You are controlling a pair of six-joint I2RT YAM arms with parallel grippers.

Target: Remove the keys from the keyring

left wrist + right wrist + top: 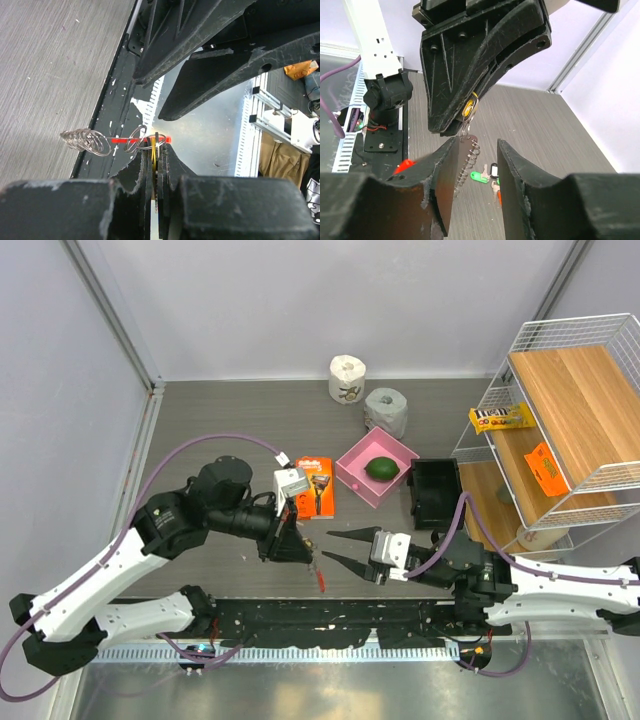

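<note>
My left gripper (156, 148) is shut on a yellow-tagged key (152, 152), held above the table near its front edge. The red keyring (120, 141) hangs from that key by small rings, and its silvery chain (85, 140) trails off the far end. In the right wrist view the chain (467, 165) dangles between the open fingers of my right gripper (477, 145), close to the left finger (445, 170). Loose keys (487, 176) with green and black-and-white tags lie on the table below. From above, the left gripper (300, 548) and right gripper (326, 545) almost meet tip to tip.
An orange razor box (317, 500) lies just behind the grippers. A pink tray (352, 468) holds a green fruit, with a black box (435, 492) to its right. Two paper rolls (347, 378) stand at the back. A wire shelf (560, 430) fills the right side.
</note>
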